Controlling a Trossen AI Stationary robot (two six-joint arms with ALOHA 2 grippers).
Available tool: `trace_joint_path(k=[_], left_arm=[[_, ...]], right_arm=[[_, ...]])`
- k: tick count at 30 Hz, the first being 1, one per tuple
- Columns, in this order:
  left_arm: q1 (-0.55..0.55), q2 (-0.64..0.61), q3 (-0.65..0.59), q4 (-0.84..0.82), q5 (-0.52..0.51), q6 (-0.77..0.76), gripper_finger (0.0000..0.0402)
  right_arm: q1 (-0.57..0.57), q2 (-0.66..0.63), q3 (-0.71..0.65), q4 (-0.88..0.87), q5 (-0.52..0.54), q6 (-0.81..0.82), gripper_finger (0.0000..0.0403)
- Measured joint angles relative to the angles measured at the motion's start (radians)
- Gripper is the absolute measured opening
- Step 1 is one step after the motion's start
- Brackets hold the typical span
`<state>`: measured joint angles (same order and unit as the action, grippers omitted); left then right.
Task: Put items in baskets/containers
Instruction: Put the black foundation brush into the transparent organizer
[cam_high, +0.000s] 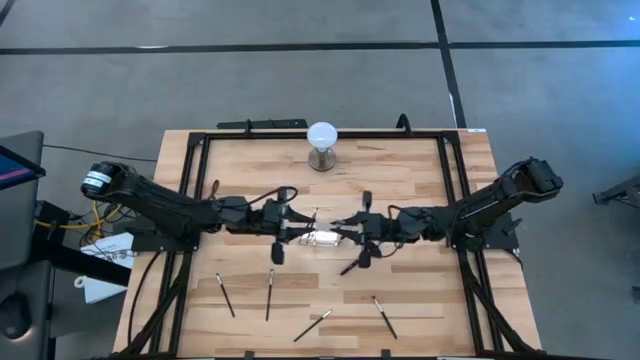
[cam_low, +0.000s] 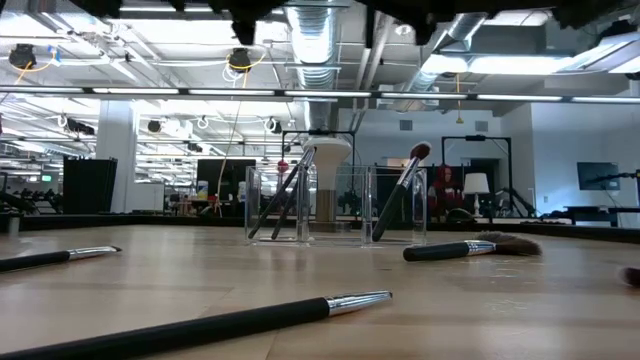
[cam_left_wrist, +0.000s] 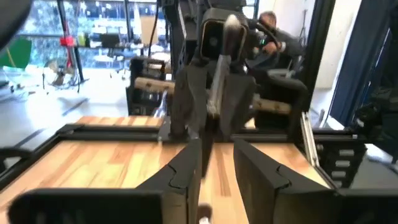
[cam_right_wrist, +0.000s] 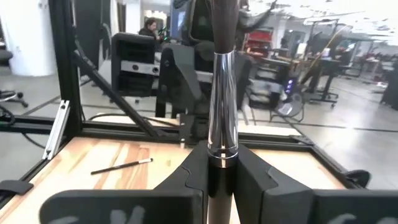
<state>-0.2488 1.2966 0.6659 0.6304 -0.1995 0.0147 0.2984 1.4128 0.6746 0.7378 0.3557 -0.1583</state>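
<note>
Both arms reach in over the wooden table (cam_high: 420, 190) and meet nose to nose at its middle, the white globe lamp (cam_high: 322, 136) well beyond them. Right under and between the two pincers stands the clear acrylic holder (cam_low: 335, 205), with three or so brushes already leaning in its compartments.

The right gripper (cam_right_wrist: 219, 174) is clamped on a makeup brush (cam_right_wrist: 222, 124), its silver ferrule rising upright just past the fingertips. The left gripper (cam_left_wrist: 217, 168) has no brush of its own; its fingers (cam_left_wrist: 186, 168) stand part open, close to that same brush.

This looks like a handover: both grippers meet at one brush above the holder. Next, I'd guess, one gripper lets go, and then comes a straight descent into a free compartment and a release, taking care not to knock the light holder or the opposite pincer.

Loose brushes (cam_high: 270, 293) remain on the table, nearer the front edge than either pincer, and a fluffy-headed brush (cam_low: 470, 247) lies just beside the holder.
</note>
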Motion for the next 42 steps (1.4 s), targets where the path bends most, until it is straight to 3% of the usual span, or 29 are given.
trace_joint_path(k=[6,10,13,15,27,42], left_arm=[[-0.046,-0.166,-0.036,-0.114,-0.031,-0.041,0.0095],[-0.055,-0.234,-0.085,-0.112,-0.057,-0.041,0.0093],[-0.046,-0.261,-0.113,-0.111,-0.09,-0.039,0.0093],[-0.037,-0.275,-0.125,-0.107,-0.096,-0.039,0.0093],[-0.032,-0.273,-0.13,-0.099,-0.097,-0.042,0.0093],[-0.032,-0.273,-0.13,-0.099,-0.096,-0.042,0.0093]], right_arm=[[-0.017,-0.048,-0.187,0.223,0.044,0.079,0.0038],[-0.034,0.043,-0.329,0.488,0.046,0.183,0.0034],[-0.048,0.128,-0.376,0.744,0.048,0.211,0.0034],[-0.053,0.181,-0.379,0.813,0.048,0.221,0.0037],[-0.111,0.408,-0.301,0.812,0.036,0.377,0.004],[-0.109,0.457,-0.302,0.796,0.036,0.415,0.0057]])
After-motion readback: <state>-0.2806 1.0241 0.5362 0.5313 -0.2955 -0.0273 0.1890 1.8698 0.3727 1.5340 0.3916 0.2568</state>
